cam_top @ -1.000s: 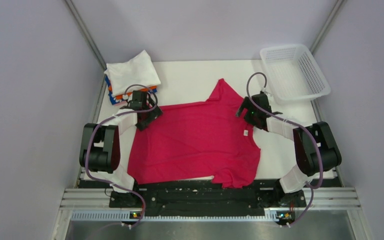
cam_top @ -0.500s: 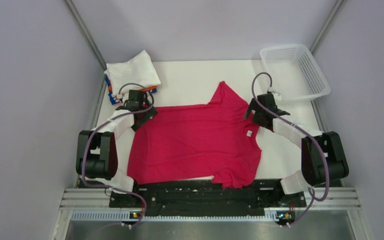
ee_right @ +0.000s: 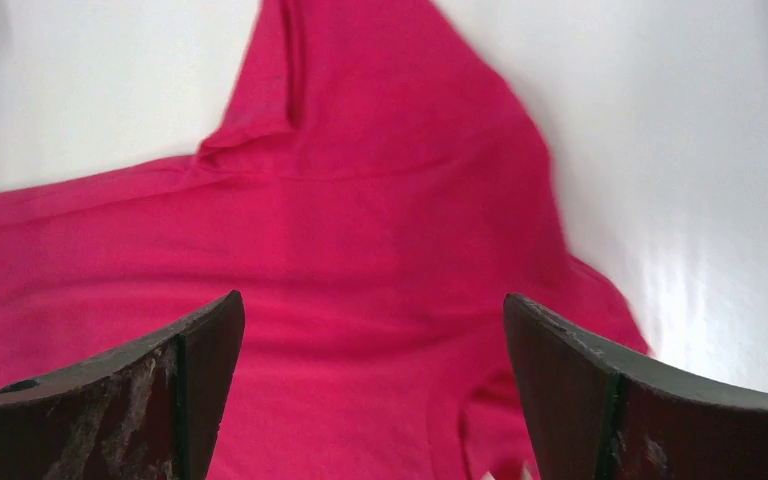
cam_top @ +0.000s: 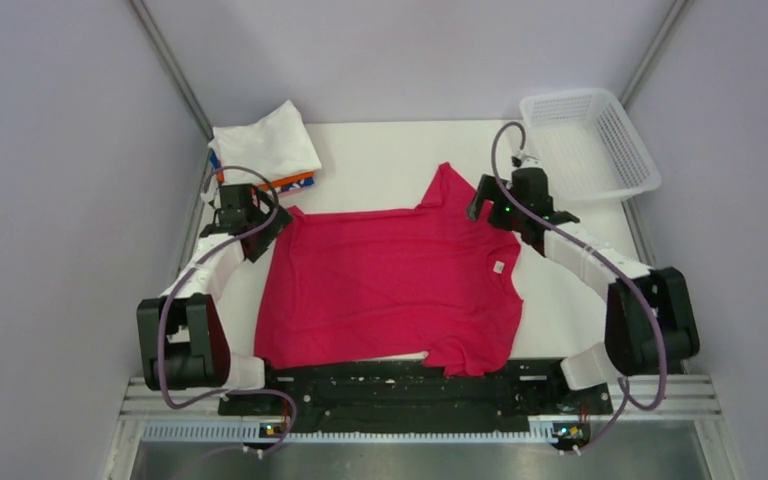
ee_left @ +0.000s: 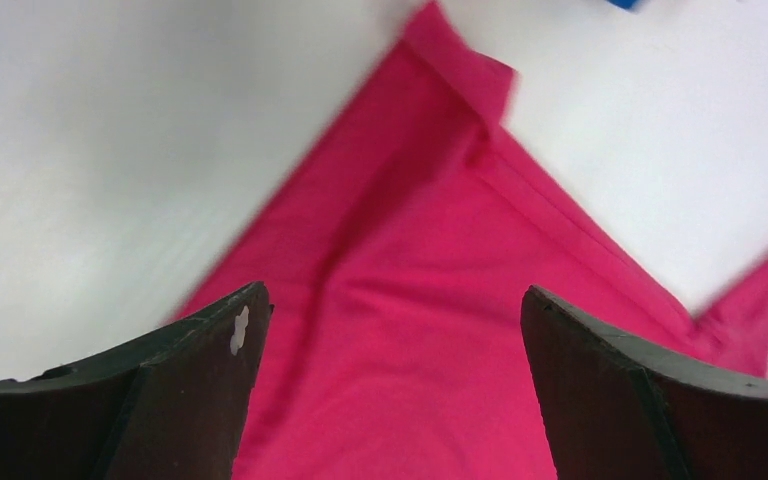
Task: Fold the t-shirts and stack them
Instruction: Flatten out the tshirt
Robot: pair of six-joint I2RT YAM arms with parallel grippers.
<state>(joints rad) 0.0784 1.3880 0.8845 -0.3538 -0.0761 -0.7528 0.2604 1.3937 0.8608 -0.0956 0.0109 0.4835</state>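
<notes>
A crimson-pink t-shirt [cam_top: 390, 285] lies spread flat on the white table, its small white neck tag [cam_top: 498, 267] on the right side. My left gripper [cam_top: 260, 228] is open and empty over the shirt's far left corner, seen in the left wrist view [ee_left: 390, 310]. My right gripper [cam_top: 488, 205] is open and empty over the far right sleeve, seen in the right wrist view [ee_right: 370, 310]. A stack of folded t-shirts, white on top [cam_top: 265, 143] with orange and blue-patterned edges below, sits at the far left.
A white plastic mesh basket [cam_top: 588, 145] stands at the far right corner. The table [cam_top: 380, 160] shows bare white between the stack and the basket. Grey walls close in both sides. The black mounting rail [cam_top: 390, 385] runs along the near edge.
The left gripper moved outward to the shirt's far left corner, the right one up to the far right sleeve. The shirt has not moved.
</notes>
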